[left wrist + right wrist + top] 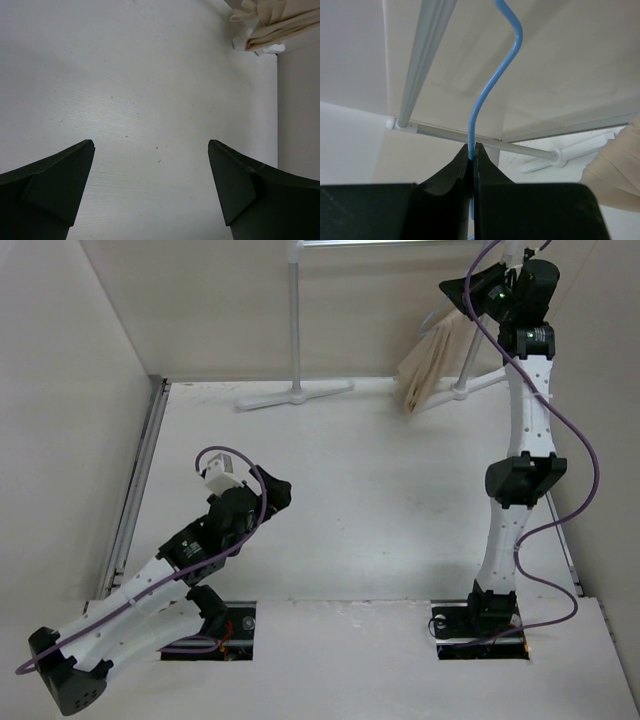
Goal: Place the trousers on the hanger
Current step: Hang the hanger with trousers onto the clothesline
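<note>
Far right, raised high above the table [380, 500] — right gripper [472, 150], fingers pressed together on the thin light-blue wire of the hanger [481, 100], just below the bend of its neck. Beige trousers [432, 365] bunched in hanging folds just left of and below that gripper, beside the right upright of the white rack [295, 340]; whether draped over the hanger's bar, impossible to tell. Near left, low over bare tabletop — left gripper [151, 145], fingers spread wide, holding nothing, well apart from trousers and hanger. Rack's top bar close behind the hanger wire in the right wrist view.
</note>
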Motion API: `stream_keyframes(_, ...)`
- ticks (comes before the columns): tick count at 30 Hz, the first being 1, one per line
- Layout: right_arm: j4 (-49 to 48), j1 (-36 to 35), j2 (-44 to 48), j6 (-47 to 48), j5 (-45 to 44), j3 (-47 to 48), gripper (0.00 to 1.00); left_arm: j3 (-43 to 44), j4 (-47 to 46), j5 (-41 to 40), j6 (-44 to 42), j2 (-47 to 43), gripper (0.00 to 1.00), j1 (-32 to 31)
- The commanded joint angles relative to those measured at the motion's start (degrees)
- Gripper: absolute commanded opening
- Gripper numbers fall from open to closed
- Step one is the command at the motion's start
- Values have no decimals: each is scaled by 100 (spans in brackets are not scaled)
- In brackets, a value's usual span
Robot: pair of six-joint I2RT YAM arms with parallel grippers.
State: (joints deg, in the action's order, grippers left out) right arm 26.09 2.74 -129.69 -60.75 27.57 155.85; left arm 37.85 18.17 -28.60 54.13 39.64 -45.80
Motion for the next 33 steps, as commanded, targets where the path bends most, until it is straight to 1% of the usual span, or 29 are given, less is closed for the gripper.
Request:
stream_keyframes(1,-237,143,32,151,11,411,0,-102,-332,-14,54,53,100,-38)
stream_keyframes(4,115,117,-39,484,-103,411,0,-111,-385,-14,54,105,100,-65)
stream_keyframes(9,502,99,-136,775,-217,402,0,-146,-411,-31,63,106,100,-65)
stream_keyframes(13,739,12,48,1030,-454,262,0,-172,-411,-32,115,114,100,-65)
stream_keyframes(14,749,-15,145,1065,-524,148,3,-172,-420,-32,124,132,100,-65)
stream_keyframes(15,723,-50,293,1091,-594,-35,8,-164,-420,-32,124,149,100,-65)
stream_keyframes(16,653,-85,460,1135,-673,-263,14,-163,-420,-32,124,167,100,-65)
stream_keyframes(17,548,-137,662,1197,-770,-535,24,-155,-420,-32,124,176,100,-65)
stream_keyframes(19,232,-199,1180,1302,-989,-1273,46,-146,-420,-40,124,167,100,-65)
stream_keyframes(21,-242,-243,1838,1338,-1253,-2300,66,-146,-368,-75,116,123,100,-47)
stream_keyframes(23,-891,-252,2602,1312,-1394,-3546,81,-137,-280,-84,107,79,100,14)
stream_keyframes(25,-1227,-252,3140,1285,-1439,-4374,91,-111,-174,-93,80,44,100,49)
stream_keyframes(26,-1324,-252,3395,1276,-1465,-4762,100,-93,-113,-93,80,35,100,67)
stream_keyframes(30,-1475,-331,4406,1434,-1527,-6177,100,-41,63,-50,19,61,100,137)
stream_keyframes(33,-1580,-524,5311,1680,-1894,-7355,100,-5,90,65,-16,114,100,172)
